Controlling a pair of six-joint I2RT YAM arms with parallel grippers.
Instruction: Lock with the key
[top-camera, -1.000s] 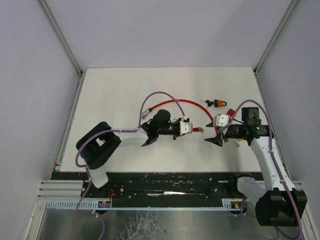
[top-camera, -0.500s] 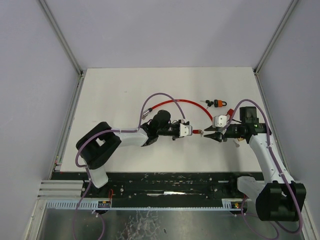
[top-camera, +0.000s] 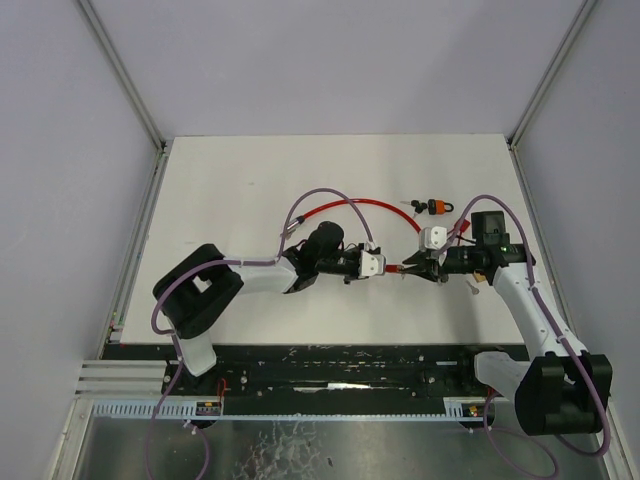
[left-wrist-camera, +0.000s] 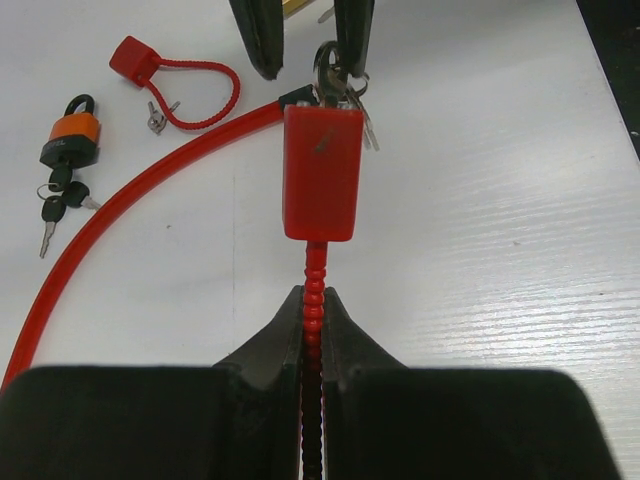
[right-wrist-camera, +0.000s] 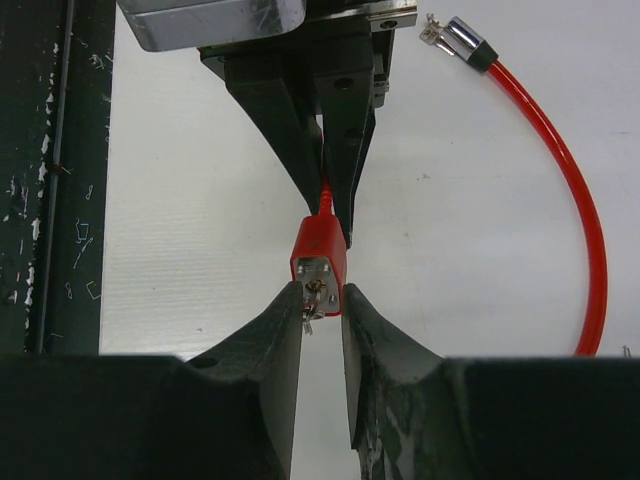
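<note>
Evenly lit, a white tabletop (top-camera: 230, 190) sits between pale lilac walls (top-camera: 330, 60) at left, right and far, with grey metal posts (top-camera: 120, 75) at the far corners and a black strip (top-camera: 400, 358) along its near edge.

Your left gripper (left-wrist-camera: 312, 295) is clamped tight. Your right gripper (right-wrist-camera: 322, 297) faces it head-on, jaws slightly apart.

**Top external view:** the table (top-camera: 230, 200) was seen from high above its near edge, looking steeply down, with the red lock body (top-camera: 393, 268) small and distant.

**Left wrist view:** the red lock body (left-wrist-camera: 321, 170) was faced closely from one end.

**Right wrist view:** the red lock body (right-wrist-camera: 320, 255) was faced closely from the opposite end.

The red lock body was shared by all three views.
</note>
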